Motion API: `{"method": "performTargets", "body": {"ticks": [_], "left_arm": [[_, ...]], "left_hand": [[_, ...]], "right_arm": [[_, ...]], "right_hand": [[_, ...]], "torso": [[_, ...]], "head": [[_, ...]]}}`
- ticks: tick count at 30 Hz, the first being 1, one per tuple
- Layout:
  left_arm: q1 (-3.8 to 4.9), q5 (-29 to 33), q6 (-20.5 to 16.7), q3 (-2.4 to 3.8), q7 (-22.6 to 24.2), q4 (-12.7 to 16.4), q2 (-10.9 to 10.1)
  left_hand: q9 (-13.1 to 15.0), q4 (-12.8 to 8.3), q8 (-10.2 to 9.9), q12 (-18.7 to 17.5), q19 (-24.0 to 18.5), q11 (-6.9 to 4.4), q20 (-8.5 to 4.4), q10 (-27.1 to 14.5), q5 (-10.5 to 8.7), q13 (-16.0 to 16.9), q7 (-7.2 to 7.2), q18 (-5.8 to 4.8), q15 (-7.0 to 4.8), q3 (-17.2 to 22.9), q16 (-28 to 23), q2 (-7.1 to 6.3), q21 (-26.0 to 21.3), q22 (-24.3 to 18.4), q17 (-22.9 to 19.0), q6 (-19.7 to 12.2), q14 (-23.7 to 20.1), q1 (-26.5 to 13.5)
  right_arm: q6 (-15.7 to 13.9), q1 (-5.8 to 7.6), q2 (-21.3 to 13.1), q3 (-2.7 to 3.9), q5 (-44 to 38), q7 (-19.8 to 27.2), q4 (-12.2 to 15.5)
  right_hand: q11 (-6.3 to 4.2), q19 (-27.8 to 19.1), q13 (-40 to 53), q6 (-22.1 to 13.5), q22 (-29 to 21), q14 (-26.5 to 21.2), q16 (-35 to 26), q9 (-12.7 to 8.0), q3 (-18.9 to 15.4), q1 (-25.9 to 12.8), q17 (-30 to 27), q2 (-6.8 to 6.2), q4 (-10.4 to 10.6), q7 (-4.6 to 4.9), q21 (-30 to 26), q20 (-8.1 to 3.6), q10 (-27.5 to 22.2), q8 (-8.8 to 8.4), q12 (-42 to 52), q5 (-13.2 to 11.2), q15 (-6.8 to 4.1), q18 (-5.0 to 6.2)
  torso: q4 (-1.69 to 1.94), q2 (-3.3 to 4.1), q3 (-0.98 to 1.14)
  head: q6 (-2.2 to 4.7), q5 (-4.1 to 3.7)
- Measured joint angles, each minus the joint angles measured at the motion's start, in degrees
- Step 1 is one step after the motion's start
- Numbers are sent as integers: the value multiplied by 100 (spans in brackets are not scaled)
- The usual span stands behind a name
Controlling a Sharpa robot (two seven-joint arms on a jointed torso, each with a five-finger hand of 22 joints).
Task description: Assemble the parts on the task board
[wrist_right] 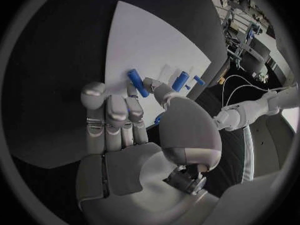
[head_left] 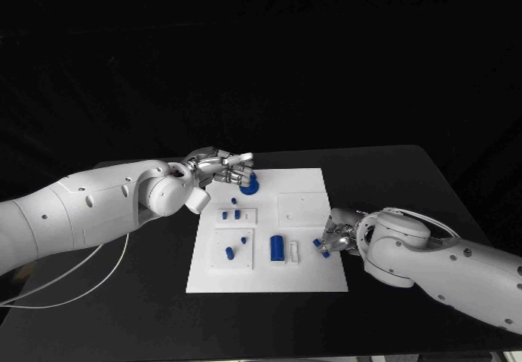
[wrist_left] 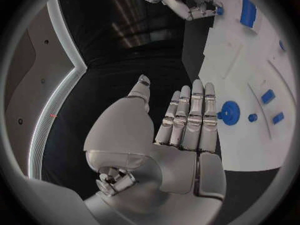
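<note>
Two metallic hands | left hand [head_left: 221, 170] spread, empty, above round blue disc [head_left: 249, 186] | right hand [head_left: 337, 235] pinching small blue part [head_left: 323, 253] | flat white task board [head_left: 305, 268]

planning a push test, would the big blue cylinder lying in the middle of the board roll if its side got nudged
Probably not: the blue cylinder sits in a white holder on the white task board, which looks flat and smooth. It looks rigid, likely light plastic. The raised white strip beside it might stop a roll that way.

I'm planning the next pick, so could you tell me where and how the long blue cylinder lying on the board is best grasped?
Pinch the blue cylinder across its middle, coming straight down from above. It sits in a white holder on the task board with its rounded long sides exposed, though a white block hugs its right side. The right hand is nearer.
</note>
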Motion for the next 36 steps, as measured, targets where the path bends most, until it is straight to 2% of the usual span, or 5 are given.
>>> {"method": "performTargets", "body": {"ticks": [7, 17, 24, 36], "left_arm": [[0, -2, 0, 0, -3, 2, -2], [0, -3, 1, 0, -12, 4, 5], [1, -3, 4, 0, -18, 5, 9], [1, -5, 35, 1, -49, 10, 12]], "left_hand": [[0, 0, 0, 0, 0, 0, 0, 0, 0, 0, 0, 0, 0, 0, 0, 0, 0, 0, 0, 0, 0, 0], [0, 0, 0, 0, 0, 0, 0, 0, 0, 0, 0, 0, 0, 0, 0, 0, 0, 0, 0, 0, 0, 0], [0, 0, 0, 0, 0, 0, 0, 0, 0, 0, 0, 0, 0, 0, 0, 0, 0, 0, 0, 0, 0, 0], [0, 0, 0, 0, 0, 0, 0, 0, 0, 0, 0, 0, 0, 0, 0, 0, 0, 0, 0, 0, 0, 0]], "right_arm": [[-202, 0, 72, 16, 436, -4, -4], [-325, 0, 278, 16, 820, -4, -103], [-333, 0, 431, 16, 958, -3, -206], [-227, 0, 565, -17, 1095, -14, -337]], "right_hand": [[0, 0, 0, 0, 0, -21, 0, 0, -56, 0, 0, 0, 24, 0, 0, 0, 0, 0, 0, 0, -20, 1], [1, 0, -1, 0, -1, -21, 0, 0, -128, -1, -12, 0, 49, 0, 0, 0, -1, 0, -24, 0, -20, 1], [-20, -21, -1, 0, -1, -22, -29, 0, -253, -1, -12, 0, 78, 0, 0, -21, -23, 0, -24, 0, -20, 0], [2, -21, -12, 18, -1, -7, -29, 0, -304, -2, -18, -1, 92, -19, -11, -21, -45, 0, -54, -30, -33, 2]], "torso": [[-2, 2, 1], [-3, 4, 4], [1, 4, 4], [0, 4, -1]], "head": [[-9, 2], [-14, -8], [-20, -10], [-41, 15]]}}
